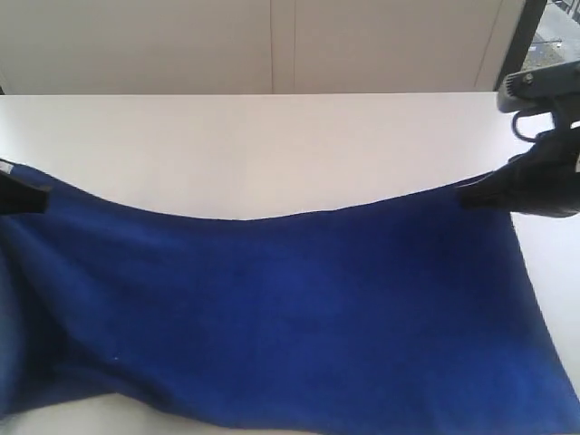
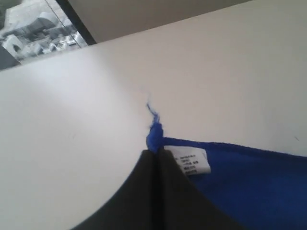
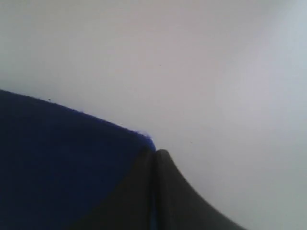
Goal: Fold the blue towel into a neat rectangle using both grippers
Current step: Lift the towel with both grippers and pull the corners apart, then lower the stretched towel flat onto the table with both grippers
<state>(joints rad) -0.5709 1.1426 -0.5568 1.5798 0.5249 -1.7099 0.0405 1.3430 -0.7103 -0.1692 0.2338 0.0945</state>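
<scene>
The blue towel (image 1: 290,317) hangs stretched between both grippers above the white table (image 1: 272,145), its top edge sagging in the middle. At the left edge my left gripper (image 1: 36,198) is shut on one top corner. In the left wrist view that gripper (image 2: 153,154) pinches the corner, with a frayed blue thread and a white care label (image 2: 192,162) beside it. My right gripper (image 1: 467,195) is shut on the other top corner. The right wrist view shows this gripper (image 3: 154,154) with the towel (image 3: 62,158) running in between the closed jaws.
The table's far edge meets a pale wall (image 1: 272,45). A window with an outdoor view (image 2: 33,28) lies beyond the table in the left wrist view. The towel's lower edge lies near the table's front edge (image 1: 82,417).
</scene>
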